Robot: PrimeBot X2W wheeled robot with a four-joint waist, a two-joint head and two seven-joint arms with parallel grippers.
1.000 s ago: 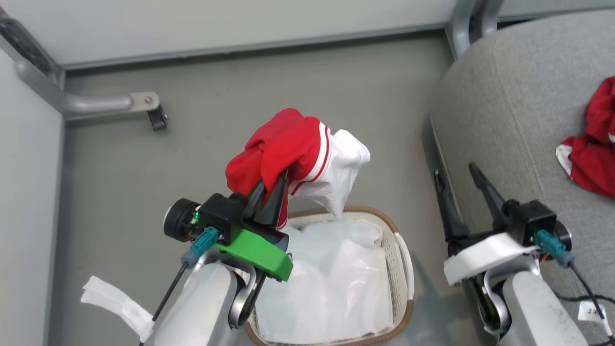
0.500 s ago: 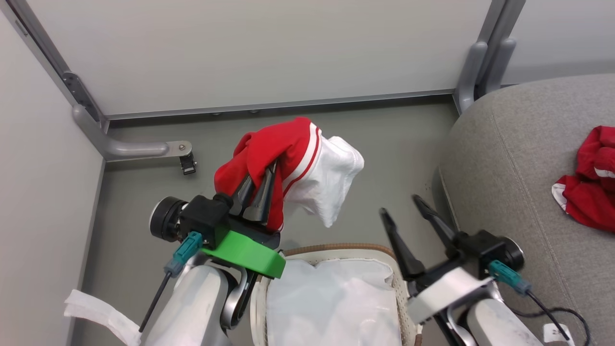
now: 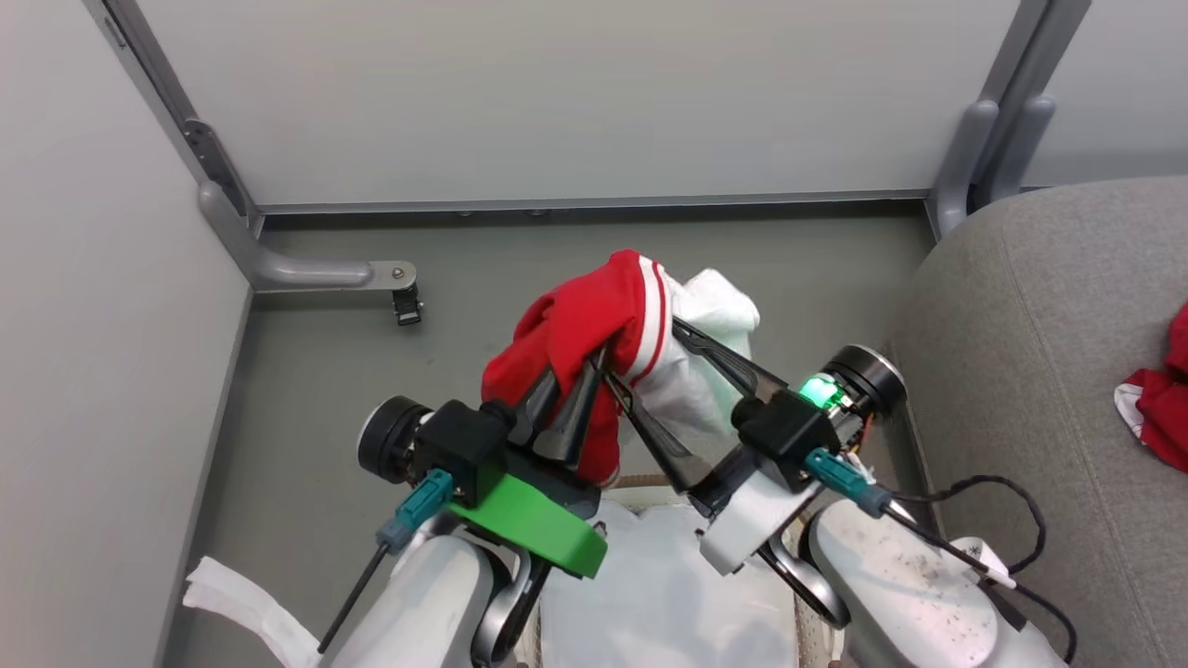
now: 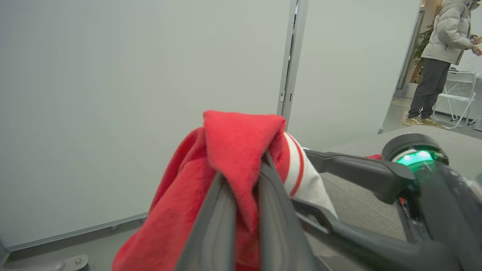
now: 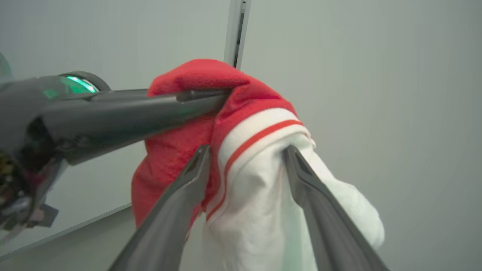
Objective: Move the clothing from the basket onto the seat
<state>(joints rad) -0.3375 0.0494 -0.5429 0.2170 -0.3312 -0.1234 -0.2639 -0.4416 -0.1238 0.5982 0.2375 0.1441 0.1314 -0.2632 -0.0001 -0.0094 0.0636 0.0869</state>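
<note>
Below, basket (image 3: 640, 481) holding white sheet (image 3: 650, 594), clothing (image 3: 594, 325) aloft

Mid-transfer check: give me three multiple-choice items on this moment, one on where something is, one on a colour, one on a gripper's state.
1. The second red garment lies: A) between the right gripper's fingers; B) on the seat; C) in the left gripper.
2. The fabric between the right gripper's fingers is: A) white; B) blue; C) black.
3. The left gripper is: A) open; B) shut on the lifted garment; C) shut on nothing.
Answers: 1 B, it rests on the grey cushion; 2 A, the right wrist view shows a white panel there; 3 B, red cloth is pinched between its fingers.
</note>
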